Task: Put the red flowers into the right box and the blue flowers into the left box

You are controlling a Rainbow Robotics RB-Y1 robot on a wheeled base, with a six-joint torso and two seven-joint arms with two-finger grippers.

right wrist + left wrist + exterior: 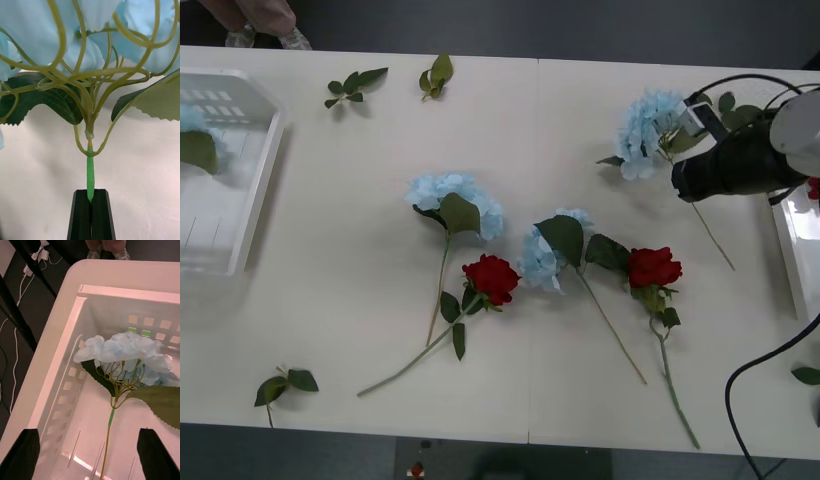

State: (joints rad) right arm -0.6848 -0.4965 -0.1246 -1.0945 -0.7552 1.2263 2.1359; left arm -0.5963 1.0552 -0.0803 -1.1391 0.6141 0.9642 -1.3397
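My right gripper (677, 178) is shut on the green stem of a blue flower (646, 128) at the table's far right; in the right wrist view the black fingers (80, 213) pinch the stem (90, 176) just under the bloom. Two more blue flowers (455, 198) (542, 258) and two red flowers (492, 277) (653, 266) lie mid-table. The left box (265, 170) holds one blue flower (192, 125). My left gripper (88, 457) hovers open above that flower (123, 348) inside the left box (112, 273). The right box (792, 250) shows a bit of red (813, 187) at its edge.
Loose green leaf sprigs lie at the back (352, 85) (436, 76), near the front left (285, 385) and at the right edge (808, 375). A black cable (740, 400) loops over the table's front right corner.
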